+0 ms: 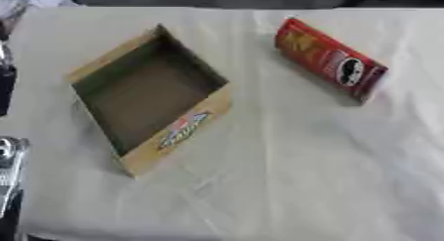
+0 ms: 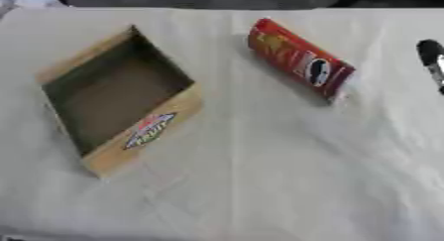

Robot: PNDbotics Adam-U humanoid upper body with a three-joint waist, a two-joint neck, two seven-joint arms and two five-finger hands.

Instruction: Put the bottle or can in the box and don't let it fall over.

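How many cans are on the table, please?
1: a red can lying on its side, to the right of the empty box. Nothing seems hidden.

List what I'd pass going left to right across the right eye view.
Open brown cardboard box with a red-and-blue logo on its side → red cylindrical chip can lying on its side → dark right hand at the right edge.

Matt cardboard box (image 1: 147,93); glossy red can (image 1: 330,59); creased white cloth (image 1: 295,175)
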